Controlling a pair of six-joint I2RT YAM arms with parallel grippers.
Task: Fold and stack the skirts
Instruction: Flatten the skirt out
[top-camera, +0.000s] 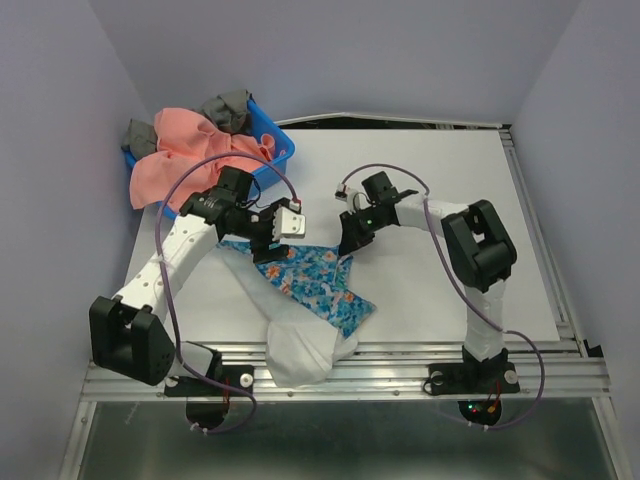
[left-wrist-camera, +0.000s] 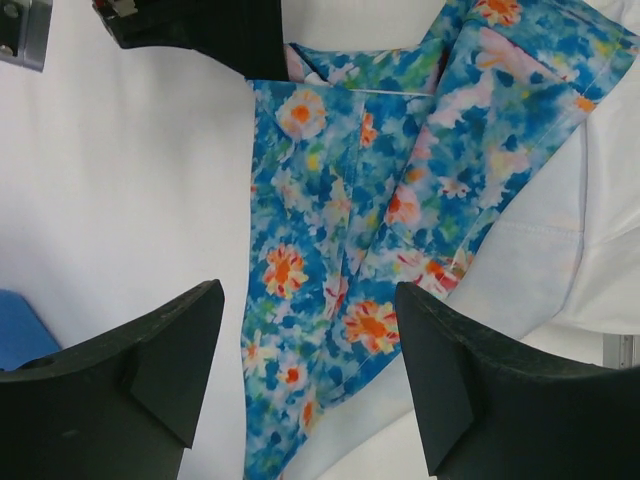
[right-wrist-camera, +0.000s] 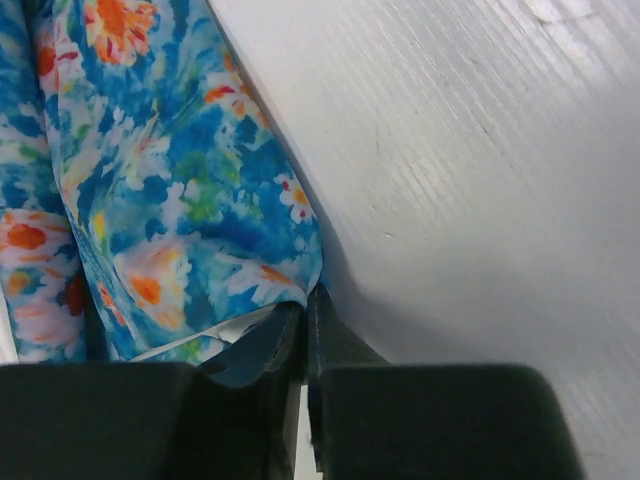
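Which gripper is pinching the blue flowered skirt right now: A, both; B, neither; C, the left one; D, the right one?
D: in the right wrist view the right gripper is closed on a corner of the blue flowered skirt, while the left gripper hangs open above it.

One skirt (top-camera: 175, 160) lies in the basket (top-camera: 281, 150) and spills out over its left side. The other skirt (top-camera: 315, 280) lies on the table (top-camera: 450, 220) in front of the basket, and its near end hangs off the table's front edge.
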